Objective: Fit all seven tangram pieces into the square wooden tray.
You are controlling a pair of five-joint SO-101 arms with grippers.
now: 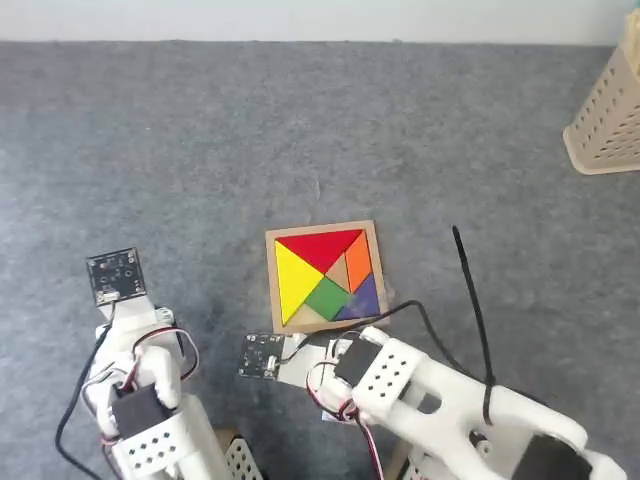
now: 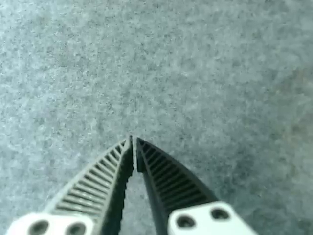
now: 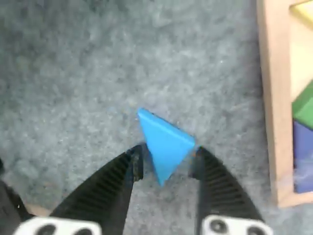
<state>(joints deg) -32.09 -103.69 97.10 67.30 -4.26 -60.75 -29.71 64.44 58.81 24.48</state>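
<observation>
With the right tool [image 3: 167, 156] clenched on the blue triangle [image 3: 165, 142], we should lift it clear of the rim of the wooden tray [image 3: 271, 98]. Then we turn it to match what looks like a bare gap in the near-left corner. The triangle sits in that tool's grip, just off the tray's near edge; the left tool [image 2: 133, 142] is pinched shut on nothing, well left.

This looks to me like a small robotics lab or hobby test setup, not a home or a shop. Grey felt-like cloth [image 1: 200, 150] spreads under and all around my right gripper [image 3: 167, 152]. My right arm [image 1: 400, 385] and left arm [image 1: 140, 400] are white printed plastic, with bare wires [image 1: 325, 385] and an open circuit board [image 1: 262, 356] just beside that gripper. Far ahead of it, off to the right, stands a cream perforated basket [image 1: 608, 115]. A plain white wall [image 1: 300, 18] runs beyond the cloth.
</observation>
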